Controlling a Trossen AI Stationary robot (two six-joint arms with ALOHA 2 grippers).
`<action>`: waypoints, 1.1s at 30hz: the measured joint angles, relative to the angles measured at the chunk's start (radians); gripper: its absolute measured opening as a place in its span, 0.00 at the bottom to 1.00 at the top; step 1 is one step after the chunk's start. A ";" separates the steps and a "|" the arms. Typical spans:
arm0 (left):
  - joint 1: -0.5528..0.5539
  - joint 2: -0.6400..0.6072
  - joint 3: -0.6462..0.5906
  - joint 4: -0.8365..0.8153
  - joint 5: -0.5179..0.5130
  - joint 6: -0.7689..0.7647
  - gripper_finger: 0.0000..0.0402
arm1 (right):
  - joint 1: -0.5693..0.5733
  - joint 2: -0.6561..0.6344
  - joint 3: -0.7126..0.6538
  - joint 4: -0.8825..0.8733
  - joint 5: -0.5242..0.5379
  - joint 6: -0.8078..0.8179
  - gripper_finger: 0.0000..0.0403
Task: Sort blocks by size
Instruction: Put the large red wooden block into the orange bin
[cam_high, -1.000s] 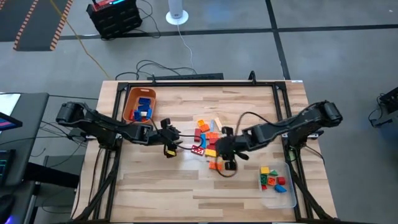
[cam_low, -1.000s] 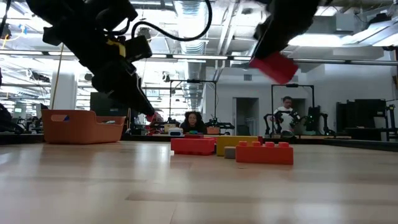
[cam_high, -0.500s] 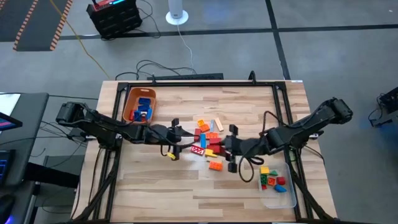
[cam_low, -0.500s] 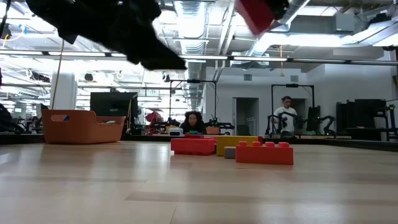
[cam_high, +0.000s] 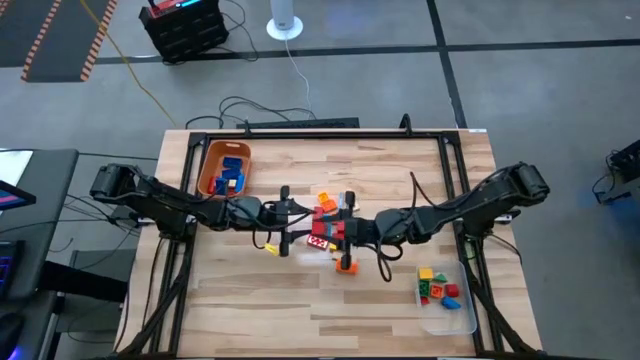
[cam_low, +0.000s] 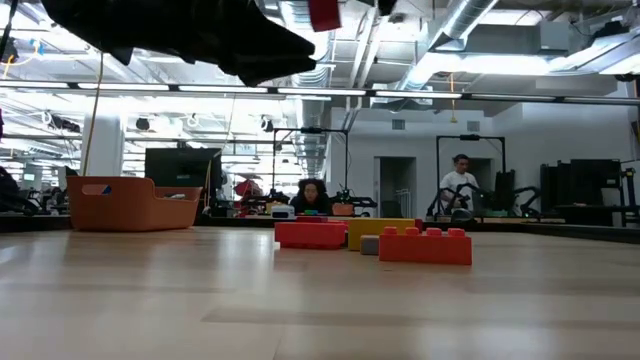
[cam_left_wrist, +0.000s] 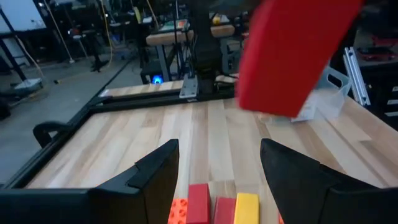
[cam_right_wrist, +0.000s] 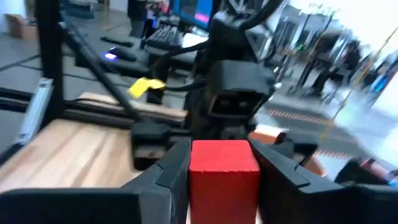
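You are looking at a pale wooden surface (cam_high: 300, 300) in a grey-floored workshop where two people (cam_low: 459, 180) are standing or sitting far behind. One orange bin (cam_high: 222, 167) is sitting far left, one clear tray (cam_high: 445, 295) near right, each holding some blocks. The loose blocks (cam_high: 330, 215) are lying mid-surface, partly hidden beneath the arms, so you cannot count them. Your right gripper (cam_right_wrist: 224, 180) is pinching one red block (cam_right_wrist: 224, 171) above the pile; your left gripper (cam_left_wrist: 217, 171) is facing it, jaws spread.
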 joint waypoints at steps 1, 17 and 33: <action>0.000 0.000 0.000 0.008 0.000 0.007 0.55 | -0.002 0.009 0.000 0.032 -0.001 -0.025 0.40; -0.031 0.000 0.000 0.194 0.000 0.073 0.54 | -0.081 0.105 0.023 0.260 -0.110 -0.100 0.40; -0.035 -0.024 0.000 0.146 -0.125 0.099 0.31 | -0.086 0.077 0.023 0.111 -0.117 -0.039 0.59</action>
